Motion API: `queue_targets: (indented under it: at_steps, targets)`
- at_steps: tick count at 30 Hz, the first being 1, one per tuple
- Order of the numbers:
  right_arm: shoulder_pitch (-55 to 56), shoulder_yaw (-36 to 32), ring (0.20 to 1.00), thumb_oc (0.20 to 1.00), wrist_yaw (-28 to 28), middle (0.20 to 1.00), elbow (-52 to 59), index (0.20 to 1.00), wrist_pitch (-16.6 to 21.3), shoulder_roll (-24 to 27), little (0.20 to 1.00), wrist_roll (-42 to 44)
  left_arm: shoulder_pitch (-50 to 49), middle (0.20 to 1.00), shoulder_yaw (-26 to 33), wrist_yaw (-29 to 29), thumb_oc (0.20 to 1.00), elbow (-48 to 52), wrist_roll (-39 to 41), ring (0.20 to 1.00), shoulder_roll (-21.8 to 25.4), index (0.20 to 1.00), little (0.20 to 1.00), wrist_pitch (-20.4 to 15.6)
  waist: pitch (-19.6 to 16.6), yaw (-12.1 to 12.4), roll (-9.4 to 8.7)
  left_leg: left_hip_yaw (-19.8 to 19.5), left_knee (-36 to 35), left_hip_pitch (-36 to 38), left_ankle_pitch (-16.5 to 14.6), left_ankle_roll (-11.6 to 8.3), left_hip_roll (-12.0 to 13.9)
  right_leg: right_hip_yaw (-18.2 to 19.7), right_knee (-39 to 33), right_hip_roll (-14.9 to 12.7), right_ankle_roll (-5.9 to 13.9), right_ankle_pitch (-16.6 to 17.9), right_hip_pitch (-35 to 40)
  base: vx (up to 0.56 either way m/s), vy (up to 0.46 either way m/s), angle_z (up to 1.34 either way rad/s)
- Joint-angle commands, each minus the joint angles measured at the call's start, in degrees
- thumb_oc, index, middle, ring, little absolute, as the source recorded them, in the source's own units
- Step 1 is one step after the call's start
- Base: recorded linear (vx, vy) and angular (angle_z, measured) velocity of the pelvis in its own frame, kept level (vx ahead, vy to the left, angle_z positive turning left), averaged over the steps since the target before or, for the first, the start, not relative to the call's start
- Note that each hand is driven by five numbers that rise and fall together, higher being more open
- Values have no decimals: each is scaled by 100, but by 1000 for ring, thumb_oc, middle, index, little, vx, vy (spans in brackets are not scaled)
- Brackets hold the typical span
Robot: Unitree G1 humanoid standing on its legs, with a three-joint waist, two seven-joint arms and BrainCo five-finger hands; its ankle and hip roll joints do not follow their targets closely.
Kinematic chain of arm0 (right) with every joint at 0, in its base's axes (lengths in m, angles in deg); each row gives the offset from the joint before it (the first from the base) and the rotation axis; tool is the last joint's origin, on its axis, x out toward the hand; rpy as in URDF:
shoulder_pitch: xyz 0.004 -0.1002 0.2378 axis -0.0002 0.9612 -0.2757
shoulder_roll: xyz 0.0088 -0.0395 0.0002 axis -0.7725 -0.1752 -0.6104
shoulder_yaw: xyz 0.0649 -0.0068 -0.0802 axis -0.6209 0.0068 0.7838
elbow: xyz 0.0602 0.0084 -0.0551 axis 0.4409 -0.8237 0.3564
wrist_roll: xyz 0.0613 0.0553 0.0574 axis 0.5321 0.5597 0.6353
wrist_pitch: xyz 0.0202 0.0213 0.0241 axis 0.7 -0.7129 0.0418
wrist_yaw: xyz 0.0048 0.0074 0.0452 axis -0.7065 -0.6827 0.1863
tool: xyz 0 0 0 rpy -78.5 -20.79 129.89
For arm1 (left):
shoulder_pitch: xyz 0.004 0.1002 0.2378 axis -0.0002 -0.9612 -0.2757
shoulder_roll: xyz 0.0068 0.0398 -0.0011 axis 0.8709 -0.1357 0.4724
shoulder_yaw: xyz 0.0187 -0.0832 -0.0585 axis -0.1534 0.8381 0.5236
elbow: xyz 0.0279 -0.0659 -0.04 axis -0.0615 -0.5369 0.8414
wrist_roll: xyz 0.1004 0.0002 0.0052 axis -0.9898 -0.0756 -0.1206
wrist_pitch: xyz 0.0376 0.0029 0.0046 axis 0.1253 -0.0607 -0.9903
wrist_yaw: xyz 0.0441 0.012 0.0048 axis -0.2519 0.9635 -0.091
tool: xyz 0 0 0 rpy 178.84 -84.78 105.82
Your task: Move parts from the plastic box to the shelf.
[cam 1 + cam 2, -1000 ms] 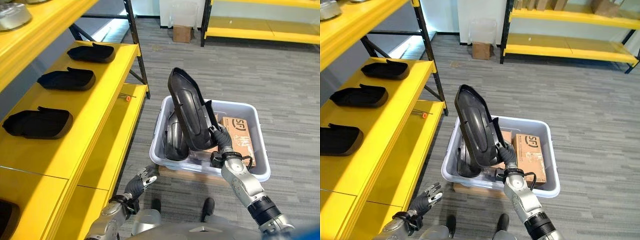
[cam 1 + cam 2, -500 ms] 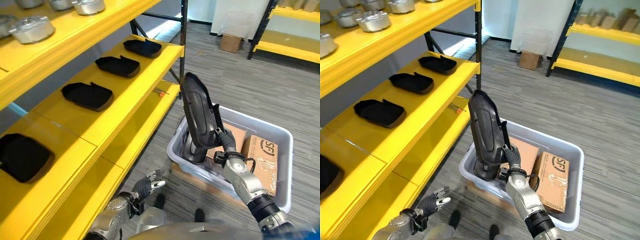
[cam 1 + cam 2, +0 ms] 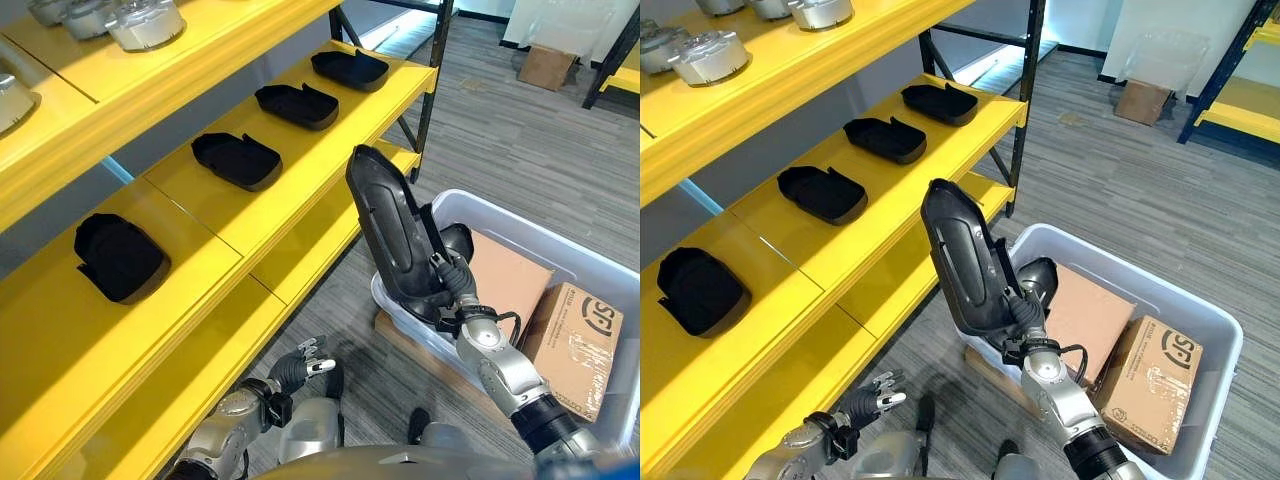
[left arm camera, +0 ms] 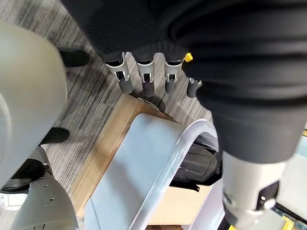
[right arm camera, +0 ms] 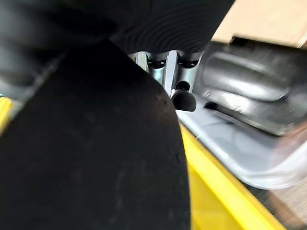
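Note:
My right hand (image 3: 457,292) is shut on the lower end of a long black moulded part (image 3: 392,232), held upright and tilted above the near-left corner of the grey plastic box (image 3: 560,255). The same part (image 5: 86,153) looms large in the right wrist view, with the fingers (image 5: 165,64) curled against it. Another black part (image 3: 455,240) lies in the box behind it. Several black parts (image 3: 238,159) rest in a row on the yellow shelf (image 3: 200,260) to the left. Low by the shelf's front edge hangs my left hand (image 3: 297,368), open and holding nothing, its fingers (image 4: 144,79) straight.
Cardboard boxes (image 3: 575,335) lie inside the plastic box, which stands on a wooden board (image 4: 103,148). Silver metal parts (image 3: 710,50) sit on the upper shelf. A black shelf post (image 3: 428,75) stands at the shelf's far end. Another cardboard box (image 3: 546,66) sits on the far floor.
The camera has swung left toward the shelf, bringing more of it and another black part into view. The right hand keeps its hold on the black part, now nearer the shelf edge.

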Motion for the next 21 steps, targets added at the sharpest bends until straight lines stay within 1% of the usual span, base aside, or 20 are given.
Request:
queue_targets:
  at_steps: [1, 2, 3, 4, 7, 9, 10, 11, 14, 16, 19, 20, 21]
  targets:
    - [-339, -90, 200, 200, 145, 200, 286, 200, 589, -128, 200, 15, 297, 1000, 60, -156, 1000, 177, -111, 1000, 154, 1000, 1000, -235, -245, -255, -502, 721, 691, 234, -635, -228, 509, -11, -94, 18, -32, 324, -235, -102, 446, 81]
    - [-310, -98, 200, 200, 225, 200, 255, 200, 684, -114, 200, 148, 429, 1000, -22, -166, 1000, 84, -203, 1000, 142, 1000, 1000, -301, -291, -385, -479, 870, 869, 337, -608, -330, 708, -31, -23, -45, -8, 215, -230, -149, 486, 89]
    - [-305, -165, 200, 200, 291, 200, 273, 200, 816, -82, 200, 374, 533, 1000, -43, -175, 1000, 50, -237, 1000, 141, 1000, 1000, -320, -336, -447, -439, 904, 907, 356, -630, -279, 649, -78, 17, -96, -7, 289, -333, -119, 473, 99]
    - [-295, -252, 200, 200, 308, 200, 293, 200, 820, -61, 200, 353, 582, 1000, -49, -148, 1000, 63, -260, 1000, 162, 1000, 1000, -317, -367, -470, -400, 853, 787, 432, -729, -257, 565, -69, 53, -129, 40, 288, -363, -126, 421, 94]
    - [-255, -365, 200, 200, 451, 200, 375, 200, 717, -55, 200, 320, 646, 1000, -65, -85, 1000, 116, -507, 1000, 271, 1000, 1000, -361, -387, -536, -314, 941, 420, 640, -846, -237, 509, -82, 159, -193, 130, 257, -390, -30, 349, 58]
    - [-220, -379, 200, 200, 571, 200, 456, 200, 609, -94, 200, 311, 623, 1000, -43, -64, 1000, 174, -266, 1000, 346, 1000, 1000, -384, -410, -547, -279, 947, 167, 781, -830, -230, 482, -103, 186, -227, 201, 248, -368, -35, 389, 29]
    - [-175, -376, 200, 200, 619, 200, 557, 200, 548, -130, 200, 254, 596, 1000, 12, -230, 1000, 264, 89, 1000, 350, 1000, 1000, -267, -430, -517, -256, 895, -47, 846, -759, -238, 458, -164, 157, -250, 250, 252, -315, -51, 421, 34]
    - [-136, -386, 200, 200, 709, 200, 611, 200, 499, -157, 200, 235, 541, 1000, 48, -381, 1000, 362, 177, 1000, 361, 1000, 1000, -240, -455, -489, -243, 867, -197, 884, -712, -235, 446, -207, 127, -277, 292, 267, -291, -64, 416, 57]
    - [-83, -364, 200, 200, 901, 200, 688, 200, 387, -215, 200, 314, 356, 1000, 105, -489, 1000, 658, 75, 1000, 465, 1000, 1000, -69, -524, -362, -273, 803, -410, 886, -613, -251, 456, -329, -22, -375, 402, 373, -233, -83, 336, 38]
    - [-114, -234, 200, 200, 979, 200, 678, 200, 360, -216, 200, 376, 302, 1000, 102, -492, 1000, 680, 70, 1000, 534, 1000, 1000, -90, -555, -247, -299, 772, -534, 879, -553, -258, 467, -458, -116, -490, 491, 439, -181, -93, 326, 25]
    - [-137, -48, 200, 200, 1069, 200, 677, 200, 323, -258, 200, 425, 163, 1000, 176, -441, 1000, 749, 130, 1000, 640, 1000, 1000, -111, -606, -41, -331, 708, -664, 858, -532, -237, 442, -693, -235, -711, 686, 551, -100, -111, 365, 34]
    - [-160, 24, 200, 200, 1088, 200, 692, 200, 335, -293, 200, 348, 43, 1000, 301, -453, 1000, 792, 84, 1000, 712, 1000, 1000, -84, -658, 148, -356, 599, -711, 771, -519, -198, 385, -863, -290, -886, 787, 676, -93, -125, 347, 54]
    - [-164, 33, 200, 200, 1112, 200, 693, 200, 333, -295, 200, 316, 31, 1000, 318, -446, 1000, 791, 76, 1000, 716, 1000, 1000, -84, -664, 168, -360, 588, -712, 759, -520, -193, 378, -885, -293, -908, 796, 689, -90, -134, 359, 47]
